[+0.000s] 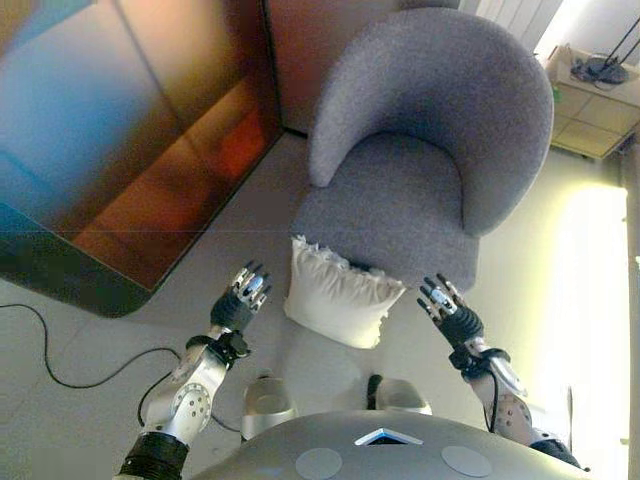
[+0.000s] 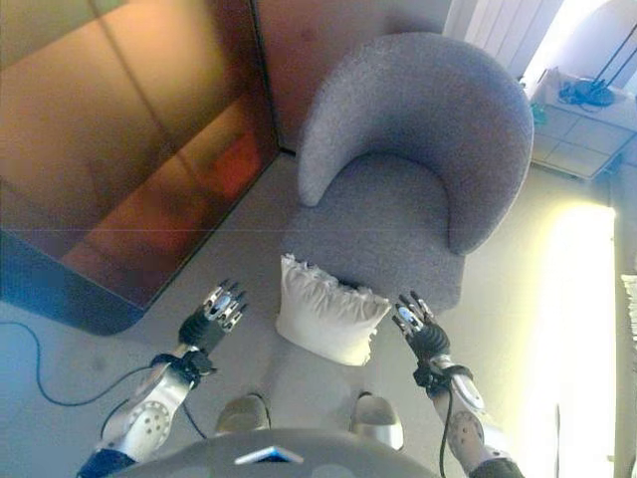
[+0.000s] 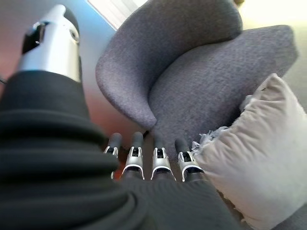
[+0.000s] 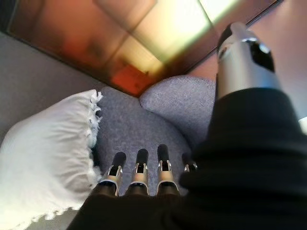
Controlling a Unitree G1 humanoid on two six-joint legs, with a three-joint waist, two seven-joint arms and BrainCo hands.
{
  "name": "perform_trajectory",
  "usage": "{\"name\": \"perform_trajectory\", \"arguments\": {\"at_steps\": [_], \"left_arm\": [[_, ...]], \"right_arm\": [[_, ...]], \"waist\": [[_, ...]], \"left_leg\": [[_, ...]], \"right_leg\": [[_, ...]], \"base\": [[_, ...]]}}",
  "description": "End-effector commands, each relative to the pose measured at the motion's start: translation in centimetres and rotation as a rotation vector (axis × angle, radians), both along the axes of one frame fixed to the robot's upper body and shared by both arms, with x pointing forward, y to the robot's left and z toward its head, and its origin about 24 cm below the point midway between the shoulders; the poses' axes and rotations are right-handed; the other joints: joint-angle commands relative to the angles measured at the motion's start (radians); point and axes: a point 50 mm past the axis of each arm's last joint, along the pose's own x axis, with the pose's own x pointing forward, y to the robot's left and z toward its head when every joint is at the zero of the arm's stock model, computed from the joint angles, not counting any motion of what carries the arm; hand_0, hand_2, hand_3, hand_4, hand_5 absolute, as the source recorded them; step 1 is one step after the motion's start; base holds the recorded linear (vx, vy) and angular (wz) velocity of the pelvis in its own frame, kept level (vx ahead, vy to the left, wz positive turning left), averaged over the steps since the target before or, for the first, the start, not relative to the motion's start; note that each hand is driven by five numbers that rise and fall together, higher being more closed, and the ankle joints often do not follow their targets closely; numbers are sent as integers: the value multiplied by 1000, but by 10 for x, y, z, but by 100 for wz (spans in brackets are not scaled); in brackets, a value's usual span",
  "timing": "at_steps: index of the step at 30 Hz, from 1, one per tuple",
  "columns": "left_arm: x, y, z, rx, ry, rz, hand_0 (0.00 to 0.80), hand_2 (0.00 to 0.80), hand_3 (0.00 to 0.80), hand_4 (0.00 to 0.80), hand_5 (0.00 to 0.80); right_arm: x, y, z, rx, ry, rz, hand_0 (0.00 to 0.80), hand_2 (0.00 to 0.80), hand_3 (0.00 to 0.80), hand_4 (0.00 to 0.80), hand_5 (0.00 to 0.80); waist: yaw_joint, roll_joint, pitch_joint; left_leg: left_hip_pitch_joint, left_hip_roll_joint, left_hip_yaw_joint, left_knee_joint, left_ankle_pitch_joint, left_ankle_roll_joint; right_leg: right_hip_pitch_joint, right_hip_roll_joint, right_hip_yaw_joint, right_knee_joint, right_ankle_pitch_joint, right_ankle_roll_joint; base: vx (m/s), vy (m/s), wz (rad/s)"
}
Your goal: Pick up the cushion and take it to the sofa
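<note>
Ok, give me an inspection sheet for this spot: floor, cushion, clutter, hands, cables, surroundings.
Surface: grey floor, bare around the cushion.
Job's things: white frilled cushion stands on the floor, leaning against the front of the grey armchair; not held.
Clutter: nothing seen.
Hands: left hand open, beside the cushion's left edge, apart from it; right hand open, at its right side, apart from it.
Cables: a dark cable lies across the floor at the left.
Surroundings: glossy reddish-brown panel to the left; tiled stand at far right with a dark object on it, too small to identify.
</note>
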Motion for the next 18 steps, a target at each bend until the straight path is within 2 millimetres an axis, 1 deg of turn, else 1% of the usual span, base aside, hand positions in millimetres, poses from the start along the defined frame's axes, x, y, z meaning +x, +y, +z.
{"name": "perform_trajectory", "arguments": {"at_steps": [1,2,3,4,5,7,8,9,11,13,15,16,17,18], "left_arm": [[12,0,17,10,-114,-7,0,0,0,0,0],[13,1,17,23,-119,-7,0,0,0,0,0],[14,4,17,35,-121,-5,0,0,0,0,0],[15,7,17,46,-115,1,0,0,0,0,0],[15,11,18,58,-116,14,0,0,0,0,0],[13,18,20,68,-126,30,0,0,0,0,0],[10,21,19,77,-120,42,0,0,0,0,0],[10,26,19,82,-117,48,0,0,0,0,0],[10,28,19,105,-128,29,0,0,0,0,0],[14,29,20,141,-140,-1,0,0,0,0,0],[15,30,20,155,-140,-1,0,0,0,0,0],[16,31,20,159,-135,3,0,0,0,0,0],[17,33,21,170,-134,12,0,0,0,0,0],[19,35,22,178,-139,19,0,0,0,0,0]], "right_arm": [[14,11,16,82,-144,-12,0,0,0,0,0],[16,14,16,88,-147,-6,0,0,0,0,0],[18,18,15,85,-144,-2,0,0,0,0,0],[19,20,13,84,-130,-6,0,0,0,0,0],[20,23,13,99,-119,-9,0,0,0,0,0],[19,29,14,125,-129,19,0,0,0,0,0],[18,30,15,110,-133,27,0,0,0,0,0],[19,30,17,108,-142,24,0,0,0,0,0],[19,28,17,122,-144,-11,0,0,0,0,0],[17,27,13,111,-121,-51,0,0,0,0,0],[15,27,8,75,-85,-67,0,0,0,0,0],[14,27,6,52,-77,-64,0,0,0,0,0],[11,26,4,27,-67,-57,0,0,0,0,0],[10,24,2,4,-61,-52,0,0,0,0,0]], "waist": [[80,-16,-7],[87,-18,-8],[90,-22,-11],[91,-28,-14],[94,-34,-21],[100,-40,-35],[105,-45,-42],[107,-47,-52],[106,-49,-65],[104,-46,-73],[97,-32,-71],[96,-29,-69],[93,-26,-64],[89,-23,-58]], "left_leg": [[-166,-1,-46,-79,248,-23],[-180,-12,-37,-59,229,-16],[-194,-24,-21,-20,179,1],[-199,-36,-14,11,139,16],[-203,-52,-19,46,108,31],[-202,-63,3,87,80,49],[-194,-70,10,89,72,62],[-181,-81,15,84,67,76],[-169,-94,20,77,53,96],[-163,-113,24,86,28,122],[-132,-118,35,82,11,135],[-121,-118,41,80,6,134],[-106,-113,49,77,5,126],[-92,-106,55,70,7,115]], "right_leg": [[211,48,-8,-64,-35,14],[229,40,-9,-58,-52,18],[237,20,-10,-43,-65,26],[241,3,-7,-33,-69,35],[250,-15,1,-23,-70,47],[246,-39,-10,3,-55,59],[242,-52,-16,17,-37,70],[233,-71,-19,47,-2,78],[221,-81,-11,95,21,82],[188,-91,-13,206,64,80],[116,-101,-21,294,89,68],[96,-111,-32,295,92,63],[79,-129,-56,257,89,54],[66,-137,-72,208,81,48]], "base": [[370,120,-68],[326,131,-57],[324,150,-28],[325,161,-13],[307,157,-6],[312,147,-4],[327,145,-15],[308,142,-29],[263,146,-46],[205,158,-41],[184,129,-25],[165,45,-30],[136,-35,-41],[121,-93,-48]]}}
